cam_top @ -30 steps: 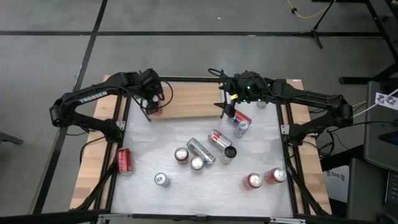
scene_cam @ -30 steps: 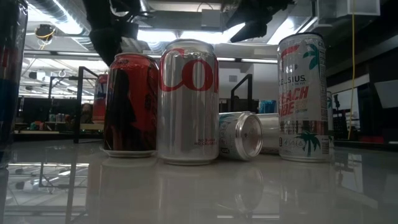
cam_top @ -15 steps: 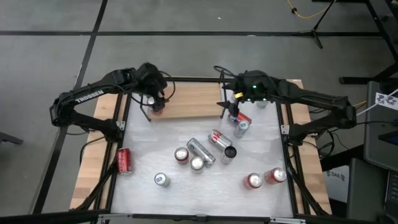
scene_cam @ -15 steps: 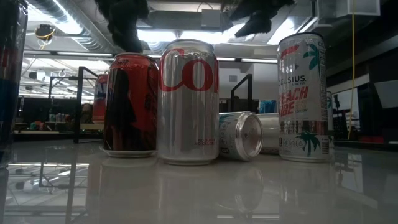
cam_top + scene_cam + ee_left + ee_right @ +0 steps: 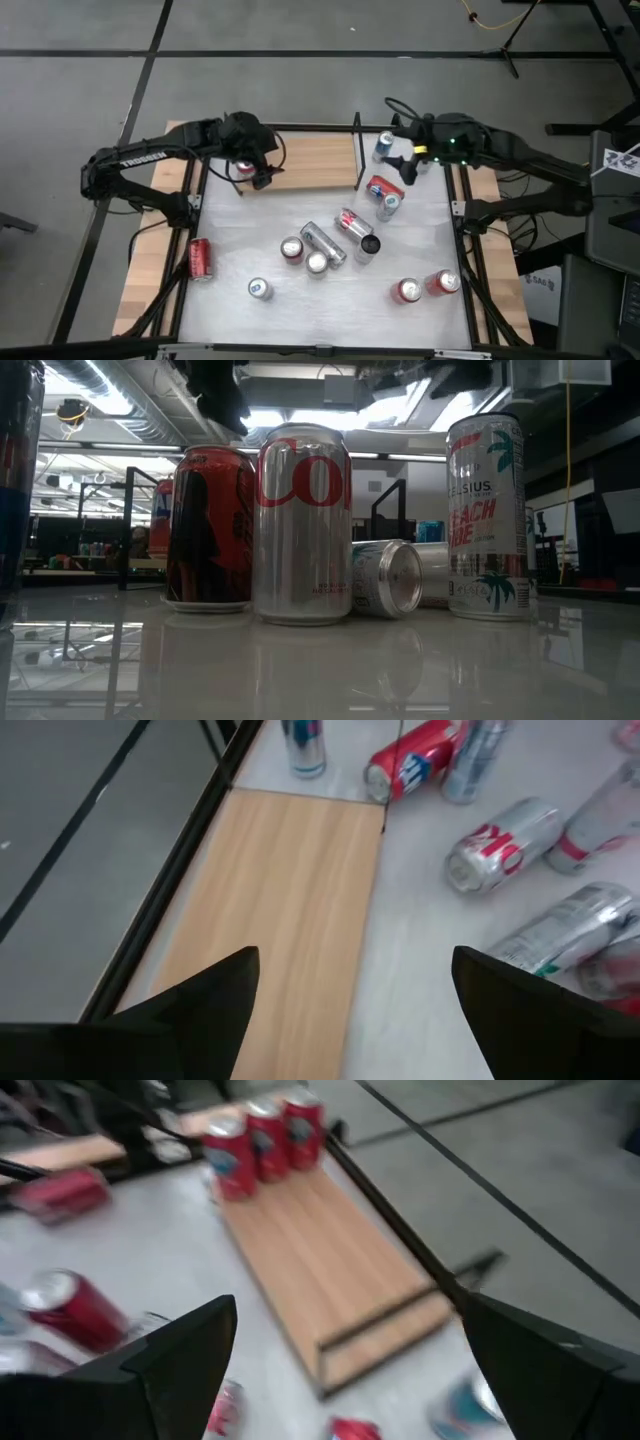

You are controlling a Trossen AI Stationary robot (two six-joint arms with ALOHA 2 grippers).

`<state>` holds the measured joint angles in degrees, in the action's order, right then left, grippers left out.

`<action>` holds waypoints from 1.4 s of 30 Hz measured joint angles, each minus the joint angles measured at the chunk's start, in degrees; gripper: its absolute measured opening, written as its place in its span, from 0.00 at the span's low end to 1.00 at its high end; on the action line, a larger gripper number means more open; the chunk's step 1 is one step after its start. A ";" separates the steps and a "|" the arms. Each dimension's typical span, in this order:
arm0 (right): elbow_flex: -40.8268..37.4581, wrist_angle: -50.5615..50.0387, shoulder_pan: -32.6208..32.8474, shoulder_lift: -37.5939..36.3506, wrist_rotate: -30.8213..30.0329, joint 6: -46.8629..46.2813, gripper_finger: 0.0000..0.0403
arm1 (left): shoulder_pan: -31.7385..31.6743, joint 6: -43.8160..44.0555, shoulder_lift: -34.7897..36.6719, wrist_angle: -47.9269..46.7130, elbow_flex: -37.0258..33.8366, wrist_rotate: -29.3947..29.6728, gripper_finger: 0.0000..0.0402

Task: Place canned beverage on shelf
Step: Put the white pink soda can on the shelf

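Note:
The shelf (image 5: 305, 162), a light wooden board with black rails, lies at the table's far edge. Three red cans (image 5: 262, 1135) stand on their bases at its left end; in the high view my left arm partly covers them. My left gripper (image 5: 262, 172) hovers open over that end, nothing between its fingers (image 5: 355, 960). My right gripper (image 5: 402, 166) hangs open and empty (image 5: 348, 1305) past the shelf's right end. Near it a blue can (image 5: 384, 146) stands and a red can (image 5: 386, 187) lies on its side.
Several loose cans are scattered on the white tabletop (image 5: 240, 240): a cluster at the middle (image 5: 322, 245), one silver-topped (image 5: 260, 289), two red at the near right (image 5: 425, 287). A red can (image 5: 200, 258) lies by the left frame rail. Most of the shelf board is bare.
My left gripper has risen from the red cans at the shelf's left end and swung a little toward the table's right, tipping up. My right gripper has drawn back from the shelf's right rail toward the table's right edge and risen. Both stay open.

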<state>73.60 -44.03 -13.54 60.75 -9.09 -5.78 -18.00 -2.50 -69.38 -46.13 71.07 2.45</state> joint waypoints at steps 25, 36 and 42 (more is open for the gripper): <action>-0.18 -19.60 -36.27 5.25 -0.37 3.21 0.94 | 4.22 1.09 -0.02 0.77 -0.02 0.01 0.80; -0.22 -25.41 -42.04 14.21 3.55 3.28 0.94 | 4.22 0.98 -0.02 0.76 -0.04 0.02 0.80; -0.22 -26.85 -42.01 18.03 3.49 3.26 0.94 | 4.22 0.91 -0.02 0.76 -0.07 0.01 0.80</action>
<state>73.38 -70.89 -55.55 78.79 -5.61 -2.52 -13.78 -1.58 -69.41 -45.36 71.00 2.46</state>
